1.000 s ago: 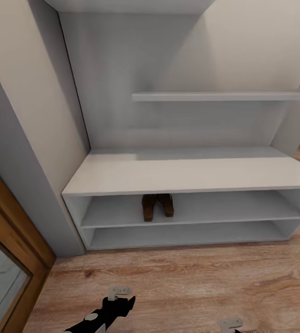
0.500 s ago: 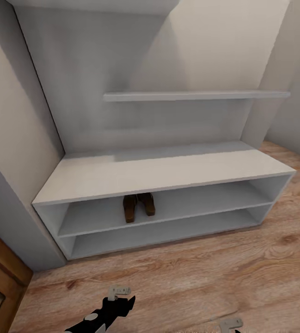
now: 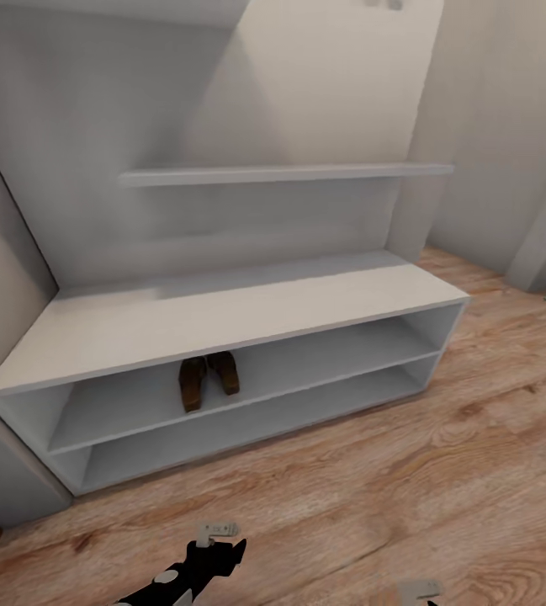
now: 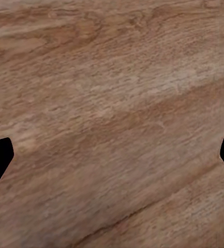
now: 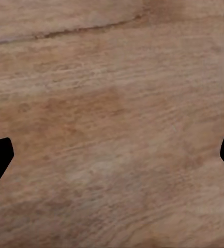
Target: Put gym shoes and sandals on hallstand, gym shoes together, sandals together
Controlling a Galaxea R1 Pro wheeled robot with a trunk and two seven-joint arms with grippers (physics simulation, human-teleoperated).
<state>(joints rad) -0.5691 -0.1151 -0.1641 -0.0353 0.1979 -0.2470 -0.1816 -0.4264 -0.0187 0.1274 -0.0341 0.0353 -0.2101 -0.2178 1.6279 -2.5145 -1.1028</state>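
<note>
sandals point(image 3: 208, 379) side by side in hallstand point(image 3: 222, 316)

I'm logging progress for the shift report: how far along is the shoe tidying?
Done: the two sandals sit side by side on the hallstand, upper open shelf. In hand: nothing; the left gripper and right gripper are open over bare corridor floor. Left: both gym shoes.

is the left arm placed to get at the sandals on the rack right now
Probably not yet. The sandals sit back on the upper open shelf of the hallstand, under its top, while the left pincer hangs open over bare corridor floor, well short.
</note>
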